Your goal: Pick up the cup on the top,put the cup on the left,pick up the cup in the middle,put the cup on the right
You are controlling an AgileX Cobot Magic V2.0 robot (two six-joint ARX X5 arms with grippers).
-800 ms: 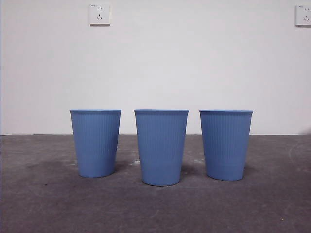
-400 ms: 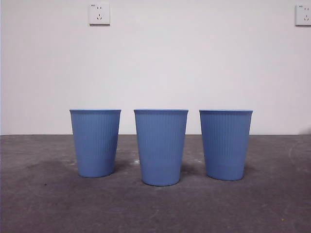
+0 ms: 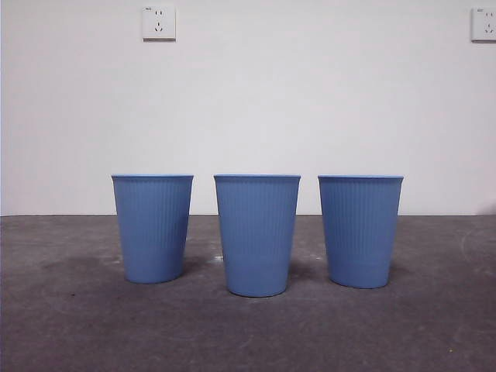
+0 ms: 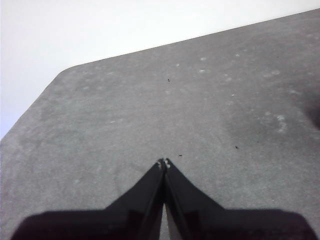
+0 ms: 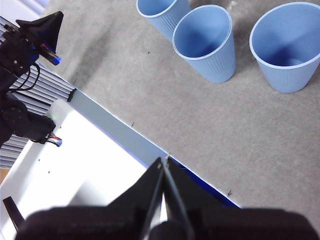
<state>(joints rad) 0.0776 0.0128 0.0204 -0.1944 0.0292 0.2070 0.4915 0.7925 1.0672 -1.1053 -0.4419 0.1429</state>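
Note:
Three blue ribbed cups stand upright in a row on the grey table: the left cup (image 3: pixel 153 228), the middle cup (image 3: pixel 256 234) a little nearer, and the right cup (image 3: pixel 360 230). None is stacked. The right wrist view looks down on them from afar: one cup (image 5: pixel 288 47), the middle cup (image 5: pixel 207 42) and a third cup (image 5: pixel 162 12) cut by the picture's edge. My right gripper (image 5: pixel 163 161) is shut and empty, held over the table's edge well away from the cups. My left gripper (image 4: pixel 163 163) is shut and empty over bare table; no cup shows there.
The grey table (image 3: pixel 248 333) ends at a white wall with two sockets (image 3: pixel 158 22). In the right wrist view the table's edge has a blue strip (image 5: pixel 150 145), with the other arm's black hardware (image 5: pixel 25 45) beyond it. The left wrist view shows a rounded table corner (image 4: pixel 65 75).

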